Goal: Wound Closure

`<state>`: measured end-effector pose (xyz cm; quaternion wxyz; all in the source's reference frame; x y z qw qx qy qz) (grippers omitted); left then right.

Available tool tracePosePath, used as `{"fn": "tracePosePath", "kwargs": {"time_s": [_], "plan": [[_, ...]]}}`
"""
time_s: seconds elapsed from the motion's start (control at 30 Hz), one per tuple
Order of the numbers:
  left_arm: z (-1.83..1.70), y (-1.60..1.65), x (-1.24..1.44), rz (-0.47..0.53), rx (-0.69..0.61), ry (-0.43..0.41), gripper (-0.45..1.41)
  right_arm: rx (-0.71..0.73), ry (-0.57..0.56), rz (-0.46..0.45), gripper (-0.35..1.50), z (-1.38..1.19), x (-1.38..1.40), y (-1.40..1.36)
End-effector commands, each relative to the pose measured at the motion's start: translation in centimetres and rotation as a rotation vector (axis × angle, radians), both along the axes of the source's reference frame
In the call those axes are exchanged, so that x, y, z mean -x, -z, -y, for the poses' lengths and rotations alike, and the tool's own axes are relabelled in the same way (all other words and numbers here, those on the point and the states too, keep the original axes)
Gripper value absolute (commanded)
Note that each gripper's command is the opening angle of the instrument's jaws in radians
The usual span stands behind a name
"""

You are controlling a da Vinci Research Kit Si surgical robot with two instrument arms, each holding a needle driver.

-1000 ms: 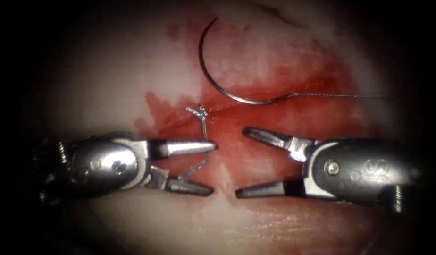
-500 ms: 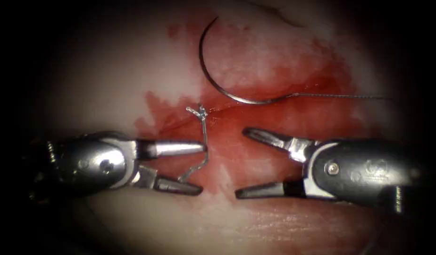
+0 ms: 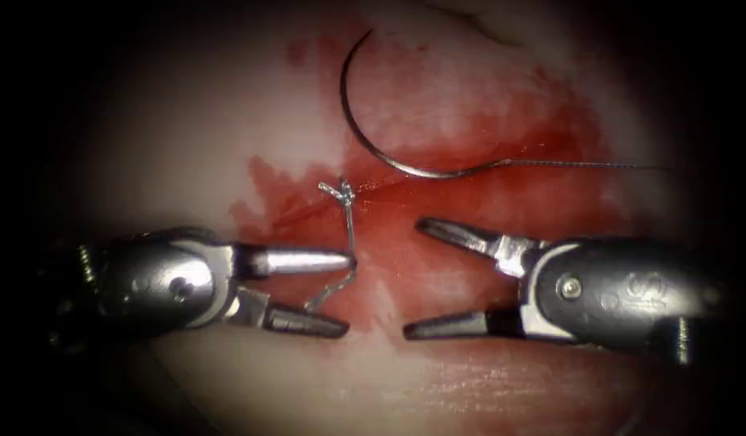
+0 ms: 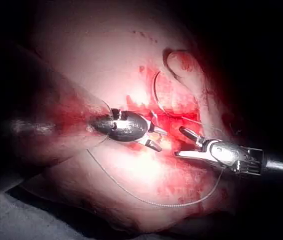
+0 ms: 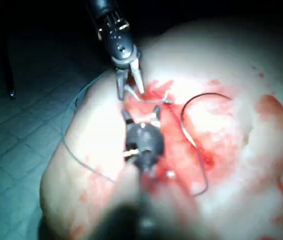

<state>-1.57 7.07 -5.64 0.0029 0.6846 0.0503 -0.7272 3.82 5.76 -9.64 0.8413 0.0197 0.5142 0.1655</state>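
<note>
In the endoscope view light fell brightest on the tissue (image 3: 187,137) between and beyond the two tools and faded to black behind each. Glare lay along the upper jaw of the left tool (image 3: 349,295) and on its rounded wrist. The right tool (image 3: 412,277) showed smaller glints near its screw. In the left wrist view the tissue just beside the left tool was washed out white, and deep shadow lay behind the right tool.

Knot's thread tail (image 3: 346,257) crosses left end effector (image 3: 346,294) gap
</note>
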Motion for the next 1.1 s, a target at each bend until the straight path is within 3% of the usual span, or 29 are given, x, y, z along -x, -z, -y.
{"fn": "tracePosePath", "kwargs": {"time_s": [0.03,0.2,0.37,0.7,1.1], "plan": [[-0.04,-0.04,0.05,0.003,0.001,-0.001,-0.28,0.001,0.0,-0.004,1.43,0.0,-0.08,-0.04],[-0.05,-0.04,0.0,-0.007,-0.134,0.014,-0.35,0.001,0.0,-0.004,1.43,0.0,-0.08,-0.04],[-0.08,-0.09,-0.03,-0.073,-0.136,0.018,-0.35,0.0,0.0,-0.004,1.43,0.0,-0.08,-0.03],[-0.24,-0.02,-0.12,-0.104,-0.175,0.05,-0.35,0.0,0.0,-0.005,1.43,-0.02,-0.08,-0.05],[-0.46,0.11,-0.27,-0.063,-0.206,0.118,-0.35,0.089,0.045,-0.056,1.48,-0.17,-0.33,-0.18]]}}
